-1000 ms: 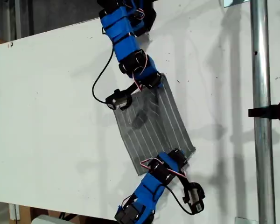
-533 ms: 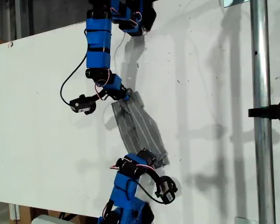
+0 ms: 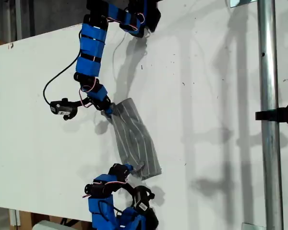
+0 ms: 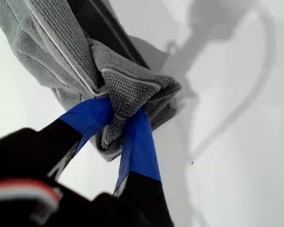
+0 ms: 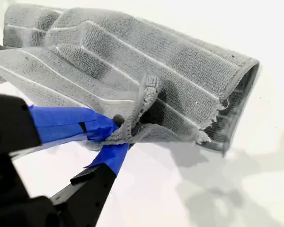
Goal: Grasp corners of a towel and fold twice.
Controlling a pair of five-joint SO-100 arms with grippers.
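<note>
Two grippers pinch towel [image 3: 134,139] corners.
First gripper [image 4: 118,125] and second gripper [image 5: 117,135] clamp cloth; one fold nearly done, another left.

Towel [image 3: 134,141] gray w/ thin white stripes, on a white table [image 3: 221,120]. My first gripper [image 4: 117,124] and my second gripper [image 5: 114,137]: blue tape on the jaws, black bodies. Arms blue w/ black joints.

Lab bench, white table [image 3: 221,72], metal pole [image 3: 269,143]
</note>
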